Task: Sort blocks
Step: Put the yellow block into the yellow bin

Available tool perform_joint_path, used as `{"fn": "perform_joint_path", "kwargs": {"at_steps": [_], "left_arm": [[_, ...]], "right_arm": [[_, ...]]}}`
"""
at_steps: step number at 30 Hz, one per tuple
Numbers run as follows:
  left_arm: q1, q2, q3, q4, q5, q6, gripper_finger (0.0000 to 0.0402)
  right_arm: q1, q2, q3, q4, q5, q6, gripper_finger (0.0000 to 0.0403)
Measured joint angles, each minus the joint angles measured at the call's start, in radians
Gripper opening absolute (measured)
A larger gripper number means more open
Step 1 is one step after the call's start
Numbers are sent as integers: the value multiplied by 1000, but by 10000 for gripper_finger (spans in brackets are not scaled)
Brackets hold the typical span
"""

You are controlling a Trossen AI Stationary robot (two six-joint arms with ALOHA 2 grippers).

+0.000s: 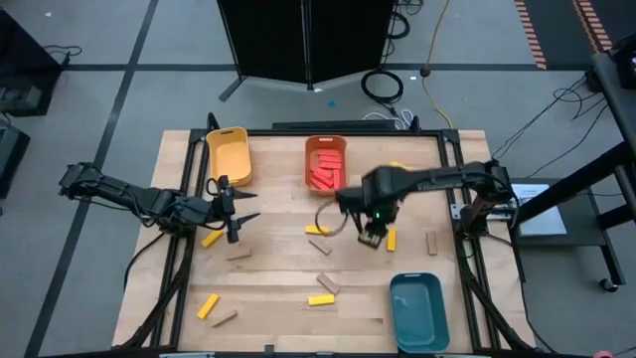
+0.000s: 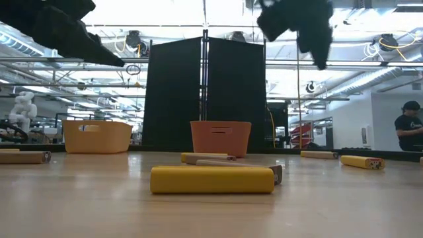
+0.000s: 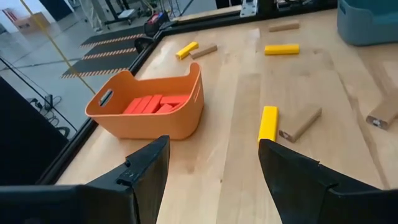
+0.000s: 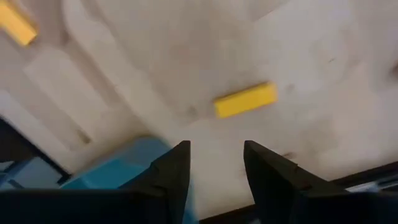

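Note:
Small yellow and tan blocks lie flat and scattered on the wooden table, among them a yellow block (image 1: 392, 239) and a tan block (image 1: 431, 243) right of centre. Red blocks (image 1: 326, 169) lie in the orange bin (image 1: 309, 149). My right gripper (image 1: 372, 239) hangs above the table's middle, pointing down. In its wrist view the right gripper (image 4: 216, 149) is open with nothing between its fingers, over a yellow block (image 4: 245, 99). My left gripper (image 1: 248, 206) waits open and raised at the left, with a yellow block (image 3: 268, 123) ahead of it.
A yellow bin (image 1: 228, 154) stands at the far left and a teal bin (image 1: 417, 310) at the near right. More blocks lie near the front edge, such as a yellow one (image 1: 207, 305). A person (image 2: 408, 132) stands in the room beyond the table.

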Motion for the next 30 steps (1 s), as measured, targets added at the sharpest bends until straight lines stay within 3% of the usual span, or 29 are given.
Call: {"fn": "perform_joint_path", "kwargs": {"at_steps": [8, 13, 17, 23, 30], "left_arm": [[0, 0, 0, -24, 66, -39, 244], [0, 0, 0, -4, 86, -53, 244], [0, 0, 0, 49, 87, -38, 244], [8, 0, 0, 195, 74, 20, 244], [132, 0, 0, 419, 56, 3, 244]], "right_arm": [[251, -96, -171, 109, 82, 288, 143], [403, -293, -396, 355, 233, 514, 143], [498, -472, -621, 533, 364, 581, 143], [526, -720, -919, 521, 412, 612, 143], [481, -978, -1092, 466, 477, 480, 143]]}}
